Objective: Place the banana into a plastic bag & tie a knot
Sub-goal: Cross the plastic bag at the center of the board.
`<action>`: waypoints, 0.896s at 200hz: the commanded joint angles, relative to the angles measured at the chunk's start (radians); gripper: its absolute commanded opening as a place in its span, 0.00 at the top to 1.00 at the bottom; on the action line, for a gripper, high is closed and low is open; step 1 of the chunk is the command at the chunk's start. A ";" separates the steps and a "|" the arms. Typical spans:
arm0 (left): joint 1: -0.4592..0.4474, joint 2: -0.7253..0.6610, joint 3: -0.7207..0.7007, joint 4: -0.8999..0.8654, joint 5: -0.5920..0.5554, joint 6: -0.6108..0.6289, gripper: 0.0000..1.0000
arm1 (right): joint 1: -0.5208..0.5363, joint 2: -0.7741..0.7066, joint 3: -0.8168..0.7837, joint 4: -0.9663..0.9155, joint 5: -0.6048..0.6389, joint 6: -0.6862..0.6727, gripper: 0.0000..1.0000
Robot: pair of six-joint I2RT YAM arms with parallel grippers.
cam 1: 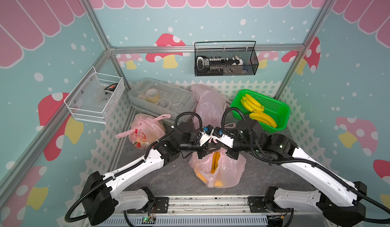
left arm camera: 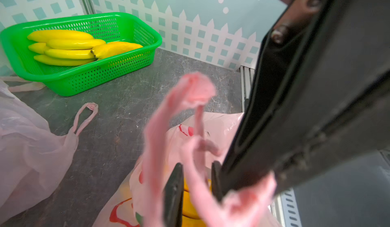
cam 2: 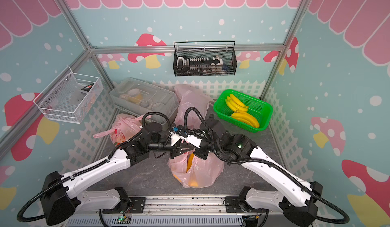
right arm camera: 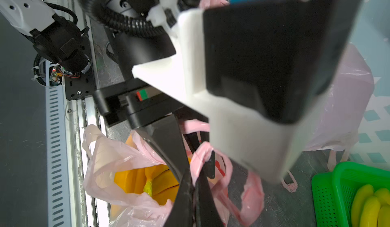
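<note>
Crossing above the pink plastic bag (cam 1: pixel 223 171), both arms hide part of its mouth in both top views; the bag sits mid-table, banana (cam 1: pixel 215 159) inside. Left gripper (left arm camera: pixel 195 185): jaws parted, bag handle (left arm camera: pixel 198 152) running loosely between. Right gripper (right arm camera: pixel 197 179): clenched on bag handle plastic. Surroundings: green basket (cam 1: pixel 280 110) of spare bananas (cam 1: pixel 262 119) behind right, tied bag (cam 1: pixel 145 131) left, empty bag (cam 1: pixel 209 105) behind.

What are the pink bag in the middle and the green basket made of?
Pink bag: thin translucent plastic film, probably; it crinkles and the yellow banana shows through. Green basket: rigid moulded plastic, slightly glossy, its walls perforated with small slots.
</note>
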 commanded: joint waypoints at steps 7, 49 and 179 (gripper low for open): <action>0.009 -0.030 -0.021 -0.012 0.058 0.015 0.59 | -0.001 -0.013 -0.007 0.001 -0.004 -0.045 1.00; 0.010 -0.086 -0.076 0.090 0.078 -0.010 0.43 | -0.001 0.000 -0.003 0.009 -0.047 -0.056 1.00; -0.037 0.108 0.005 0.307 0.186 -0.163 0.81 | 0.008 -0.012 -0.069 0.118 -0.165 -0.005 1.00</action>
